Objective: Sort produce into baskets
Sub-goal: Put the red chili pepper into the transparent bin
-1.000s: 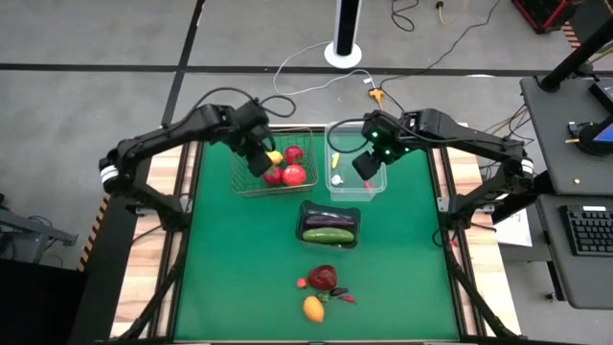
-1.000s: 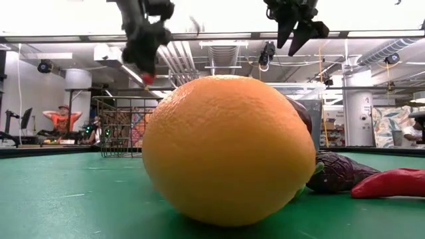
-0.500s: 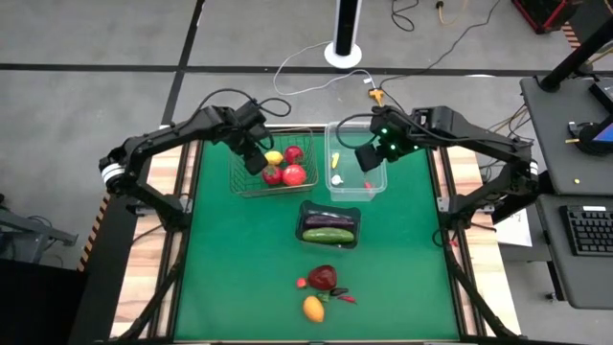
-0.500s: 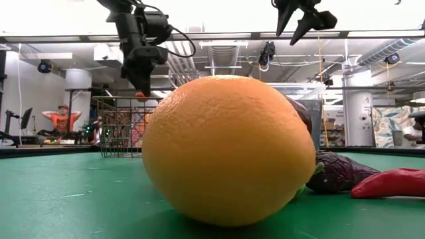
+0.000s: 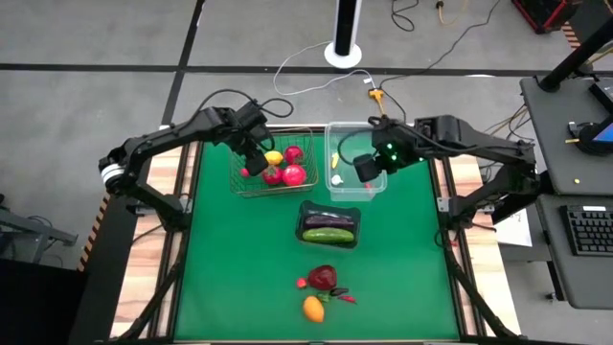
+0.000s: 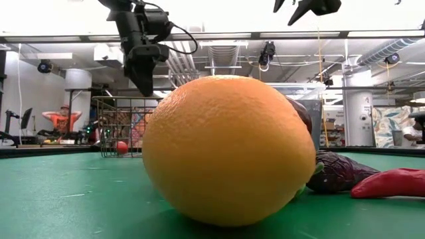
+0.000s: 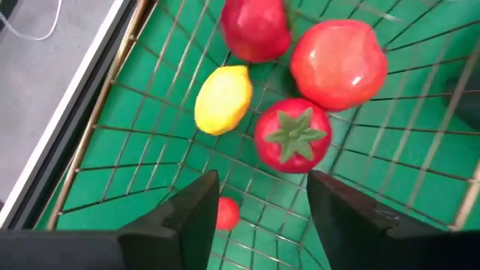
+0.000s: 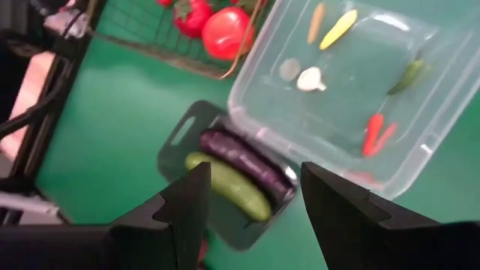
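Small red fruit (image 7: 227, 213) on wire basket (image 7: 112, 142) floor, below parted left gripper (image 7: 259, 206) jaws.

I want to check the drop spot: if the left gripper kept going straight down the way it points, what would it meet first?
Probably the small red round fruit on the rectangular metal wire basket's floor, lying between the open left gripper's fingers; depth is unclear.

Grey floor (image 5: 115, 57) crossed by dark lines; white post base (image 5: 344, 50); keyboard (image 5: 586, 230) on side desk; ceiling striplights (image 6: 299, 34).
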You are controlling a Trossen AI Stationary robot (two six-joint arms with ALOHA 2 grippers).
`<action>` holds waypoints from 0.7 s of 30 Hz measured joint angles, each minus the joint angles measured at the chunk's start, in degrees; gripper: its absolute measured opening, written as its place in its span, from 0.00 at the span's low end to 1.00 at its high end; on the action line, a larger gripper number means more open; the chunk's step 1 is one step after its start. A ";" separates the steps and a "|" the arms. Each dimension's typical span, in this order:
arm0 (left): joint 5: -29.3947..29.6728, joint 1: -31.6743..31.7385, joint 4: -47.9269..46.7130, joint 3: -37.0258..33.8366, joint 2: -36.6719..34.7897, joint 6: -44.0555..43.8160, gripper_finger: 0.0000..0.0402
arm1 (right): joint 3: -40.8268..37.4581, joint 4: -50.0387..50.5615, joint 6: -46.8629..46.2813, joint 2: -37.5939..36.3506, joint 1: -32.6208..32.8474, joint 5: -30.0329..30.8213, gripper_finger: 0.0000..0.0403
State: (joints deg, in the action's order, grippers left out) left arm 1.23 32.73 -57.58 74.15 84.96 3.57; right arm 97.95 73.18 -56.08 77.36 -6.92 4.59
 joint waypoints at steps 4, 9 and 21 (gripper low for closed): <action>-0.78 -2.14 0.54 0.02 -2.04 -0.52 0.47 | 0.00 -0.08 -3.79 0.00 5.04 -0.02 0.49; -0.80 -7.34 3.54 0.02 -6.67 -2.08 0.47 | -0.22 0.06 -10.67 0.09 12.97 -0.09 0.49; -0.91 -24.87 14.66 0.06 -18.01 -12.15 0.47 | -0.46 0.05 -19.35 4.81 29.76 -0.60 0.49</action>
State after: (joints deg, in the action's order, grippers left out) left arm 0.32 7.86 -42.92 74.22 66.95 -8.58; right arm 97.49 73.23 -75.42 82.17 22.84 3.99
